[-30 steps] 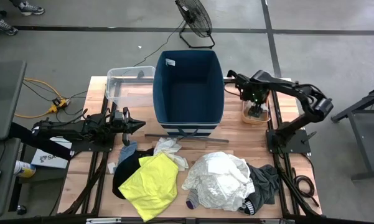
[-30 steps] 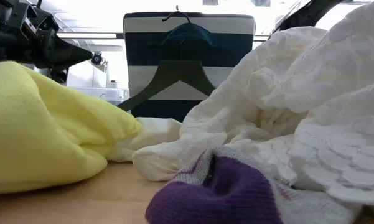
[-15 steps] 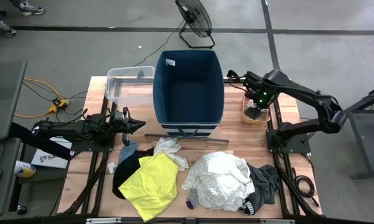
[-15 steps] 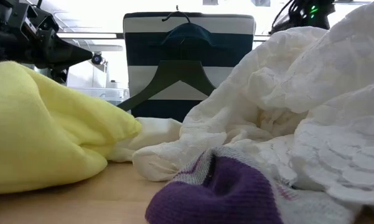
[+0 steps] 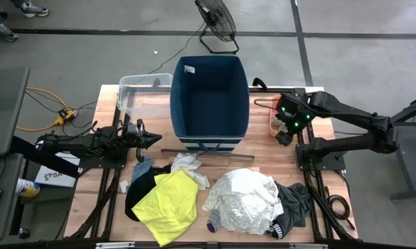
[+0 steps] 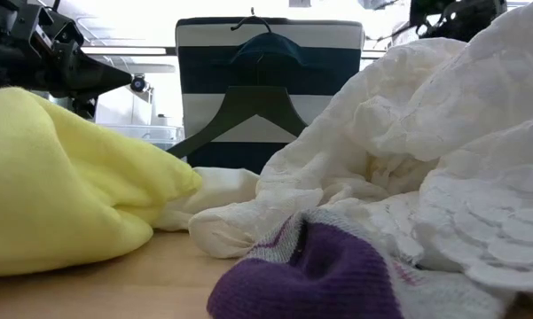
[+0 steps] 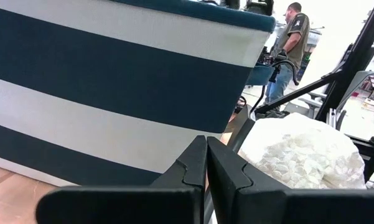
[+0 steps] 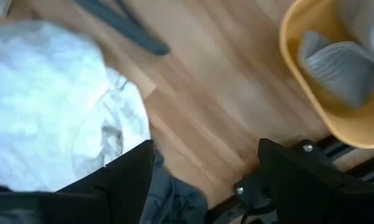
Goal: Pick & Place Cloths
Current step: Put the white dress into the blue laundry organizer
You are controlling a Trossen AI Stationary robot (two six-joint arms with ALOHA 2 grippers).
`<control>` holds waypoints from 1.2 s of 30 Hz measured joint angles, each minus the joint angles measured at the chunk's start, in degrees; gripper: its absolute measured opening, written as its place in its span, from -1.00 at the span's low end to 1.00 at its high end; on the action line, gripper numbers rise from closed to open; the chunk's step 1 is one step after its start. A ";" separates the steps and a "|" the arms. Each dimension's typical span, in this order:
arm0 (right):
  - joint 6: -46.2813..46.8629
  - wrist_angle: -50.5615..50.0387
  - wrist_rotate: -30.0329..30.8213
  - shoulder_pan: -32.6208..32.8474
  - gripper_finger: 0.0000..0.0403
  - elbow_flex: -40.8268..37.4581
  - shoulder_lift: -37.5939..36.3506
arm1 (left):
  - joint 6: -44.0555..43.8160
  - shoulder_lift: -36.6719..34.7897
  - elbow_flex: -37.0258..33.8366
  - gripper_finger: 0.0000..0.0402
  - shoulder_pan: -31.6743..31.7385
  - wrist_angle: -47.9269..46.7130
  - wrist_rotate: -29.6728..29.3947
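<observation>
The cloths are seen in a loose row on the near part of the wooden table (image 5: 259, 152). A neon-yellow shirt (image 5: 167, 203) is spread at the near left, partly over black clothes (image 5: 140, 187). A small white piece (image 5: 188, 166) is found just beside the shirt, on its far right side. A large white garment (image 5: 247, 200) is heaped at the near right, and a dark-grey garment (image 5: 297, 204) is touching its right edge. A sock with a purple toe (image 6: 324, 279) is lying at the near edge, against the white garment.

Behind the cloths, at the middle far side, a tall dark-blue bin (image 5: 210, 97) is placed, with a clear plastic box (image 5: 135, 97) at its left. A dark hanger (image 6: 248, 115) is leaned on the striped front of the bin. A small orange tub (image 8: 323, 93) is seen at the far right, and a grey sock (image 8: 336, 62) is lying inside it.

The right gripper (image 5: 285, 128) is held above the table just beside the orange tub; its fingers (image 8: 127, 180) are spread wide and nothing is held. The left gripper (image 5: 152, 138) is held above the table at the left of the bin, its fingers (image 7: 193, 168) pressed together with nothing between them.

In the room behind, a person (image 7: 289, 43) is standing.
</observation>
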 joint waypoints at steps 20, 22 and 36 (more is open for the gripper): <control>10.27 20.93 11.13 37.97 0.39 -0.07 -1.20 | 0.00 0.01 0.00 -0.95 -0.02 0.00 0.00; 10.20 22.54 13.41 40.94 0.39 -0.07 -0.93 | 0.00 0.01 0.00 -0.95 0.00 -0.02 0.00; 10.12 35.34 21.29 57.11 0.39 -0.07 10.32 | 0.00 0.00 0.00 -0.95 -0.01 -0.01 0.00</control>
